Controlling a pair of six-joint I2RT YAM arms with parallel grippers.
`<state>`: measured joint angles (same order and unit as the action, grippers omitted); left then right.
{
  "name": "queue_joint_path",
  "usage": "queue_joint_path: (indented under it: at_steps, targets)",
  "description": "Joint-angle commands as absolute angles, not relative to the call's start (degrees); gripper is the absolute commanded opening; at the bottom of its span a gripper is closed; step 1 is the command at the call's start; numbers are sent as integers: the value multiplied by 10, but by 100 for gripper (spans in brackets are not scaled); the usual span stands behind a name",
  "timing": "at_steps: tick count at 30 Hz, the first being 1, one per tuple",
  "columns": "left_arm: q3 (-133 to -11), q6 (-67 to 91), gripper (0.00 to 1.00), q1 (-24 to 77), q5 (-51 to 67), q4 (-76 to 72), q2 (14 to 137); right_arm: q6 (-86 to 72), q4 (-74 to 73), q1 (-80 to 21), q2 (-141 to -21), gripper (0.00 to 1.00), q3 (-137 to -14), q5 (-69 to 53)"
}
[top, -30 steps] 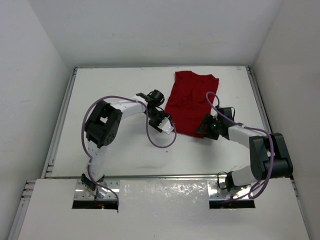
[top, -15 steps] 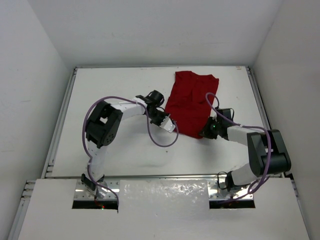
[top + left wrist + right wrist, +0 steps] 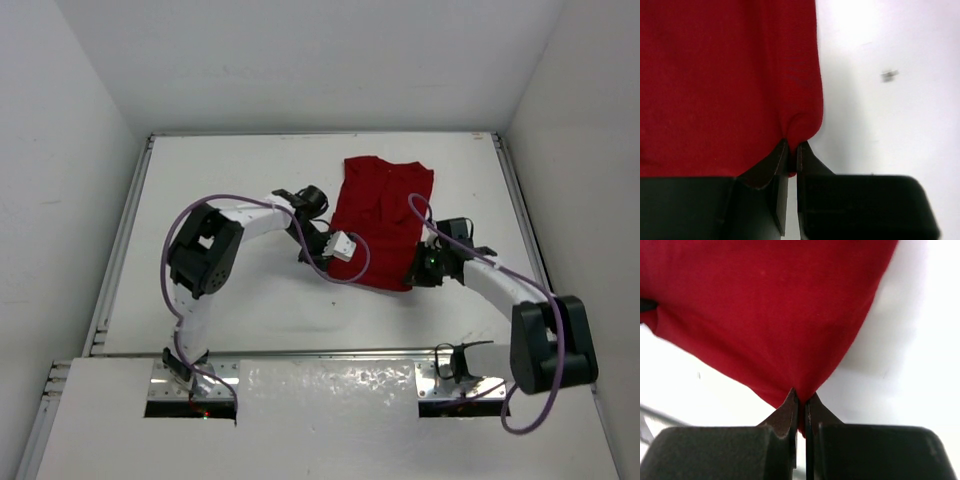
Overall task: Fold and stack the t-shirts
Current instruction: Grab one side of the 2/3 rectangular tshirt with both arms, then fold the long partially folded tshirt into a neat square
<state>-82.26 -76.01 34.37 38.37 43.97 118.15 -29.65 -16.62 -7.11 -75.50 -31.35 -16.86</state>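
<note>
Dark red t-shirt [image 3: 383, 205] on table [image 3: 220, 170], toward far edge. Near-left shirt corner pinched tight in left gripper [image 3: 792, 149] — near-right corner likewise in right gripper [image 3: 801, 399].

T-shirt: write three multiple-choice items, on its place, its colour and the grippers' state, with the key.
1. The t-shirt lies on the table: A. right of centre, toward the far edge B. near left corner C. over the near edge
2. Its colour: A. blue B. dark red C. white
3. The left gripper and right gripper are: A. both open B. both shut on the t-shirt C. one open
1 A, top view places it so; 2 B, red in every view; 3 B, wrist views show cloth pinched.
</note>
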Motion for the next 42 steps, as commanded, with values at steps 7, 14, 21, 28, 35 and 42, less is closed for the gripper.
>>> queue_joint_path:
  at_steps: [7,14,21,28,35,42]
  targets:
    - [-745,-628,0,372,396,574,1021,-267,-409,-133,-588,0,-321,-206]
    - [-744,-577,0,383,407,654,917,-307,-511,-172,-510,0,-354,-238]
    - [-752,-565,0,390,432,714,854,-308,-613,-187,-512,0,-452,-260]
    - [-840,-490,0,308,533,685,930,-310,-579,-177,-604,0,-538,-283]
    - [-928,-385,0,260,507,593,991,-280,-500,-52,-692,0,-553,-361]
    - [-999,-278,0,241,483,491,1064,-268,-458,-6,-790,0,-607,-355]
